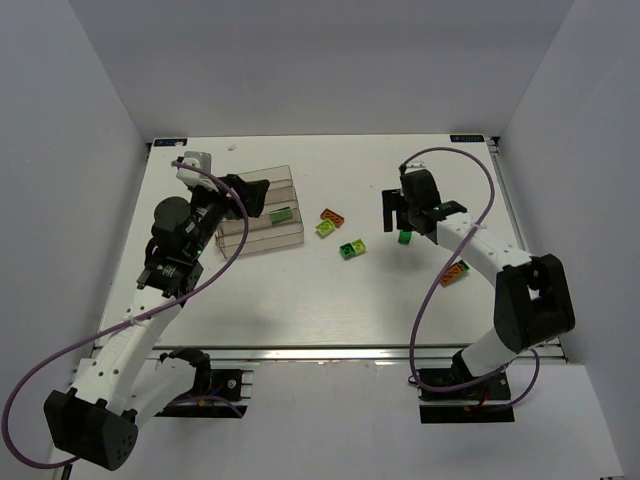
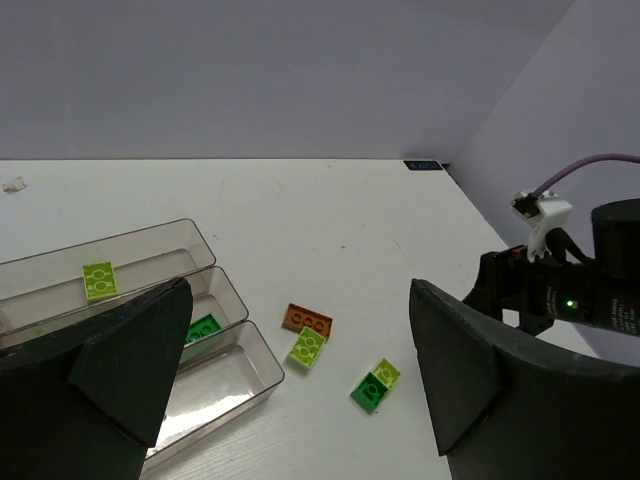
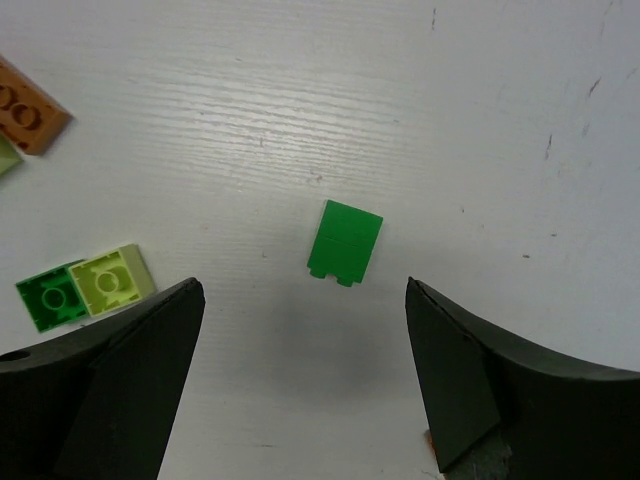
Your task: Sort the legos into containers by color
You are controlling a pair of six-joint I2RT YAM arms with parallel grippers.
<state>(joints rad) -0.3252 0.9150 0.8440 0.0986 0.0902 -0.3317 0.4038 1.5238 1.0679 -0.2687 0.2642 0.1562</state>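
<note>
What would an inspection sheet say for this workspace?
Surface: white table, lightly scuffed.
Job's things: clear containers hold a lime brick and a binned green brick; other bricks lie loose mid-table, with a loose green brick under the right gripper.
Clutter: small white scrap near the far edge.
Grippers: left gripper open over the containers; right gripper open, empty.
Cables: purple cables loop from both arms.
Surroundings: white walls.

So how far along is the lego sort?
Done: a lime brick and a green brick lie in separate bins of the containers. In hand: nothing; the left gripper is open over the bins, the right gripper open above a loose green brick. Left: that brick, an orange brick, a loose lime brick, a green-lime pair and an orange piece by the right arm, all on the table.
</note>
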